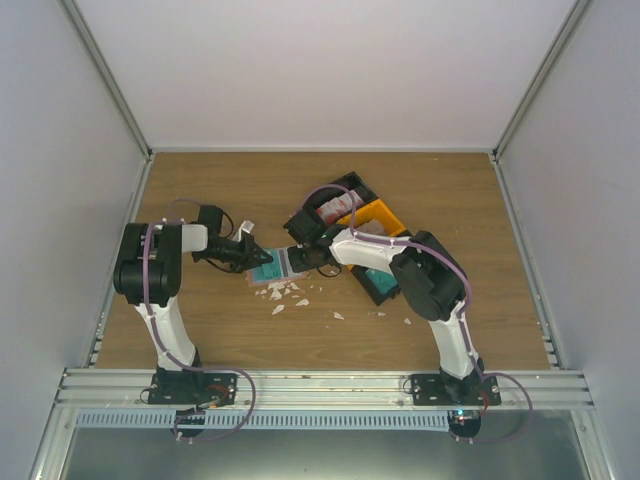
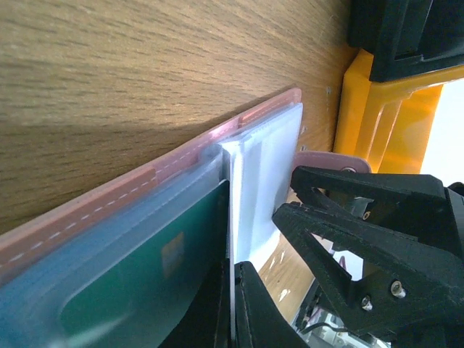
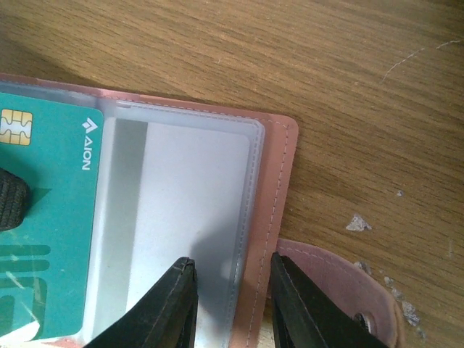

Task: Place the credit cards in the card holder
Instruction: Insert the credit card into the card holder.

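Observation:
The card holder (image 1: 272, 268) lies open on the table, salmon-pink outside (image 3: 279, 181) with clear blue pockets. A teal credit card (image 3: 51, 181) sits in one pocket and also shows in the left wrist view (image 2: 130, 283). My left gripper (image 2: 233, 304) is shut on a teal credit card (image 2: 264, 167), held edge-on with its far end inside the holder's right pocket (image 3: 188, 188). My right gripper (image 3: 230, 304) is open, its jaws straddling the holder's right edge. In the top view the two grippers (image 1: 252, 256) (image 1: 298, 256) meet over the holder.
An orange bin (image 1: 375, 215) and black bins (image 1: 340, 195) (image 1: 380, 285) stand just behind and right of the holder; the orange bin is close in the left wrist view (image 2: 370, 109). Small white scraps (image 1: 290, 295) lie in front. The holder's snap tab (image 3: 333, 290) sticks out right.

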